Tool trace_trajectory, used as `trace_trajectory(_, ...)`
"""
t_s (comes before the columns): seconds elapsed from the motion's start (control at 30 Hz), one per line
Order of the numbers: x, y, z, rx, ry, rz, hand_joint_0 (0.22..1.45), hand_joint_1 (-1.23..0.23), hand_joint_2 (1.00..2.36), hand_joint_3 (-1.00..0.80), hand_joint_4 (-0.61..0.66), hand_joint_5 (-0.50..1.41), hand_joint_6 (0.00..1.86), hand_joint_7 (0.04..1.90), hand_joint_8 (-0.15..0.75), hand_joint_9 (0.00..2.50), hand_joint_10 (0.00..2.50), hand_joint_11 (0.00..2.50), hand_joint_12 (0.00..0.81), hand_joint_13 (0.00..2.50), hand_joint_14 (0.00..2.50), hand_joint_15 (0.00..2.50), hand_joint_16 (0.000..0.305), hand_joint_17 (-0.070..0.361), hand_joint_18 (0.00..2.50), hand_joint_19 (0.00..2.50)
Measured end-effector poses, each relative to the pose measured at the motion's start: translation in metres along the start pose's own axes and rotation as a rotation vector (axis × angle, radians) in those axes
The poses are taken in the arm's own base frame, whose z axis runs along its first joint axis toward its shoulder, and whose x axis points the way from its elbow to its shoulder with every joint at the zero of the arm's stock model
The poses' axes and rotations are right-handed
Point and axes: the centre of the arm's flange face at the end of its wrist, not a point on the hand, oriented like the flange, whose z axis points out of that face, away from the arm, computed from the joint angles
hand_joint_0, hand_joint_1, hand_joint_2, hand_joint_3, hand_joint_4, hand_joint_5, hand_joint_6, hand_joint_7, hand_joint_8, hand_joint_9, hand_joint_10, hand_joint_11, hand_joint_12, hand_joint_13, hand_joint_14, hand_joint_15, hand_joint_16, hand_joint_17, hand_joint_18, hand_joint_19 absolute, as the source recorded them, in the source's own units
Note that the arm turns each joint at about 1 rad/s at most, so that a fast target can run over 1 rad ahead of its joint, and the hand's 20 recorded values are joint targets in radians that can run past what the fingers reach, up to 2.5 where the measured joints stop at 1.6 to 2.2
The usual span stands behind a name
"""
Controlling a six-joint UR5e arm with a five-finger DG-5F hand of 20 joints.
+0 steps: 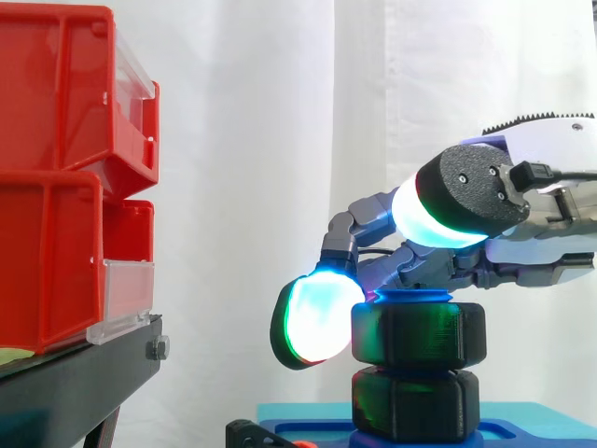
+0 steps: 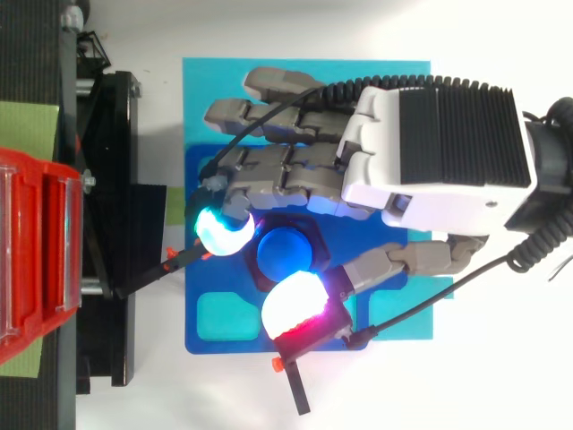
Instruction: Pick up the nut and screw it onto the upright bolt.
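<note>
Hand (image 2: 430, 143) open by black nut (image 1: 418, 334), seated round upright blue bolt (image 2: 285, 253). Top view: cyan pad (image 2: 219, 231) at nut's 9 o'clock, red thumb pad (image 2: 294, 305) at 6 o'clock. Red bins (image 1: 56, 187) well apart, 9 o'clock.

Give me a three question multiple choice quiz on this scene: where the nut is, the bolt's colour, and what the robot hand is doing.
1. Where is the black nut? A in a red bin; B on the bolt; C on the stand.
2. The bolt's colour? A blue; B red; C green.
3. The robot hand is: A pinching the nut; B open by the nut; C holding a bin.
Answers: B, the nut rings the bolt's top; A, its top shows blue; B, one glowing pad is beside the nut, the other above it.
</note>
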Motion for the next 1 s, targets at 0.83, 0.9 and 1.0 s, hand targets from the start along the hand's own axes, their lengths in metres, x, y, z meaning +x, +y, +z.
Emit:
trace_trajectory(0.83,-0.016,-0.026,-0.003,0.0,0.002,-0.006,0.52,-0.38,1.0,-0.5,0.17,-0.02,0.66,1.14,0.273,0.81,0.0,0.0,0.28,0.48,0.0,0.0,0.031,0.069,0.14,0.0)
trace_trajectory(0.9,-0.017,-0.028,-0.003,0.0,0.002,-0.006,0.52,-0.38,1.0,-0.5,0.16,-0.02,0.67,1.13,0.271,0.86,0.0,0.0,0.276,0.52,0.0,0.0,0.029,0.065,0.19,0.0)
trace_trajectory(1.0,-0.019,-0.031,-0.003,0.001,0.002,-0.006,0.53,-0.39,1.0,-0.5,0.12,0.01,0.67,1.13,0.267,0.99,0.0,0.0,0.25,0.61,0.0,0.0,0.025,0.057,0.31,0.0)
